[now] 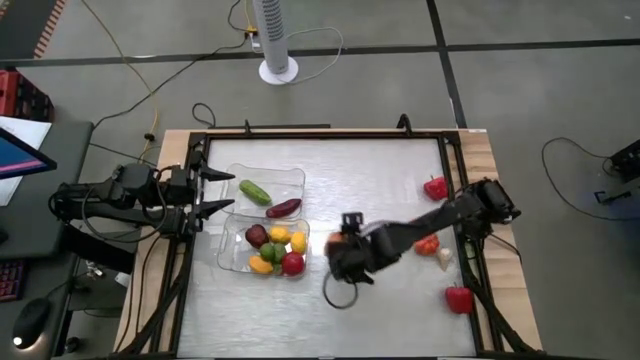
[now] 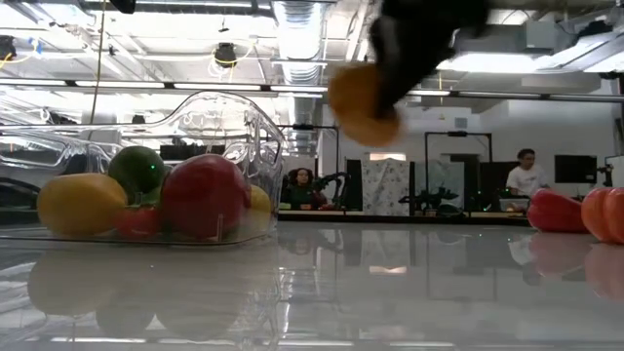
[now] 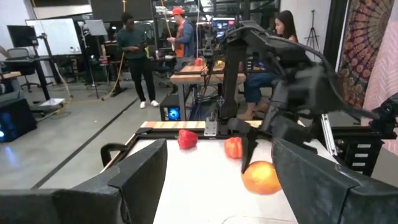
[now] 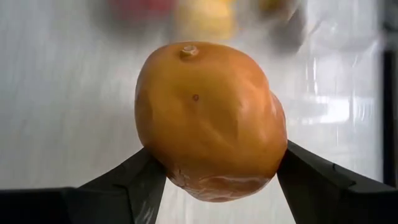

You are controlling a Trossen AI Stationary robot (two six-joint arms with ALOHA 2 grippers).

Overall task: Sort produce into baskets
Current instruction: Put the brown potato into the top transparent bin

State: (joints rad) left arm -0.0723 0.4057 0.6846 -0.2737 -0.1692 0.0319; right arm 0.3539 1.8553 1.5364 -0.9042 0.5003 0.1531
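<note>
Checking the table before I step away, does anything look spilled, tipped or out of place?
Nothing stands out. Both baskets sit flat, the sorted produce inside them. The right hand holds an orange fruit above the table; a few red pieces still lie unsorted on the right side.

Glossy clear plastic baskets (image 2: 244, 117), smooth reflective tabletop (image 2: 390, 283), faintly dimpled, perhaps matt orange fruit (image 4: 208, 118)

A round orange toy fruit (image 4: 208, 118) is hanging above the desk, clamped in the right pincer (image 4: 211, 177), just beside two clear plastic baskets (image 1: 268, 178) holding sorted produce (image 1: 275, 248).
</note>
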